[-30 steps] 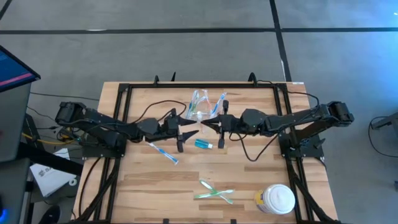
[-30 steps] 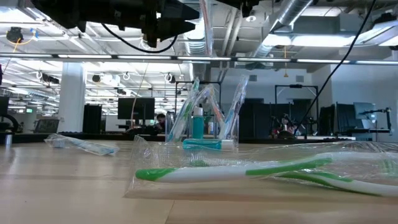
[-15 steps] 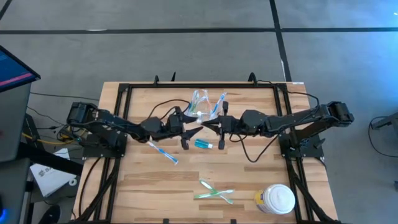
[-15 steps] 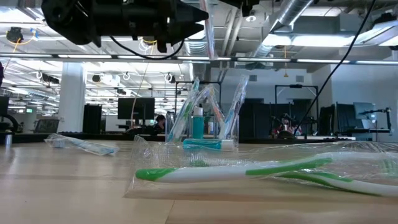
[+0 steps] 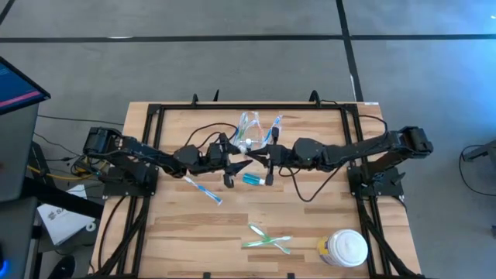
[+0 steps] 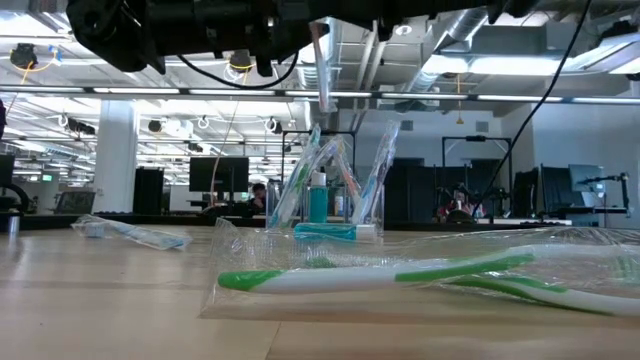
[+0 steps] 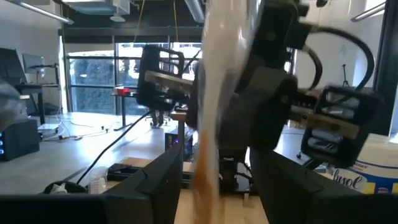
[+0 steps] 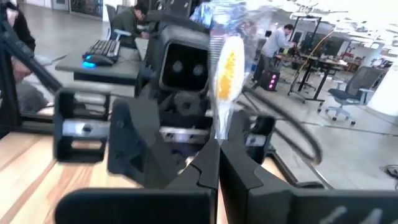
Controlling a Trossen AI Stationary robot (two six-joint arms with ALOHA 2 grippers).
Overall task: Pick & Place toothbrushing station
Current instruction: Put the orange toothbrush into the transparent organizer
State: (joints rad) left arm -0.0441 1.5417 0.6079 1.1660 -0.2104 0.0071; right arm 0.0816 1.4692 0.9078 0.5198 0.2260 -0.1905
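A whitish toothbrush in a clear wrapper, orange at its head, stands upright in the air over the table's middle. My right gripper is shut on it. My left gripper faces it from the table's left, open, one finger on either side of the toothbrush without touching it. Behind them the clear holder stands on the table with several toothbrushes in it. A teal tube lies just in front of it. A wrapped blue toothbrush and green ones lie flat on the table. My right gripper pinches the toothbrush's handle between its two fingers. The fingers lie level, come from the table's right and cross the handle. The toothbrush stands upright, head up, reaching above and below the fingers, clear of the table.
A white lidded jar stands at the table's near right corner. A black frame runs round the tabletop. Cables trail from both arms over the wood.
My right gripper has carried the toothbrush a little toward the table's left and down, into the gap between my left gripper's fingers. My left gripper has come toward the table's right and tipped upward. The toothbrush stays upright.
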